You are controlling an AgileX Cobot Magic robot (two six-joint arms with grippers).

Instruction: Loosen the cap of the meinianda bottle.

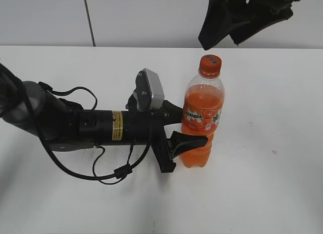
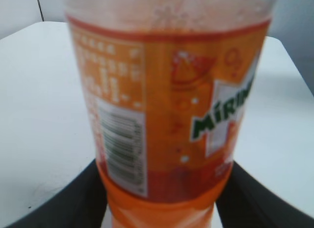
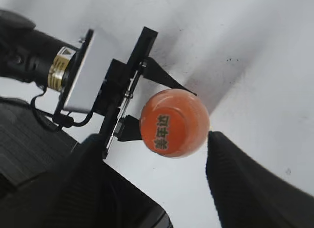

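Note:
The meinianda bottle (image 1: 203, 110) stands upright on the white table, full of orange drink, with its orange cap (image 1: 210, 65) on. My left gripper (image 1: 185, 127) is shut on the bottle's lower body, one finger on each side. In the left wrist view the bottle's label (image 2: 171, 90) fills the frame between the two fingers of the left gripper (image 2: 162, 203). My right gripper (image 1: 222, 40) hangs open above the cap without touching it. The right wrist view looks down on the cap (image 3: 171, 124), which lies between the spread fingers of the right gripper (image 3: 152, 139).
The white table (image 1: 272, 168) runs back to a pale wall. The left arm (image 1: 86, 125) and its loose black cables (image 1: 108, 176) lie across the table's left half. The left wrist camera housing (image 1: 150, 89) sits just left of the bottle.

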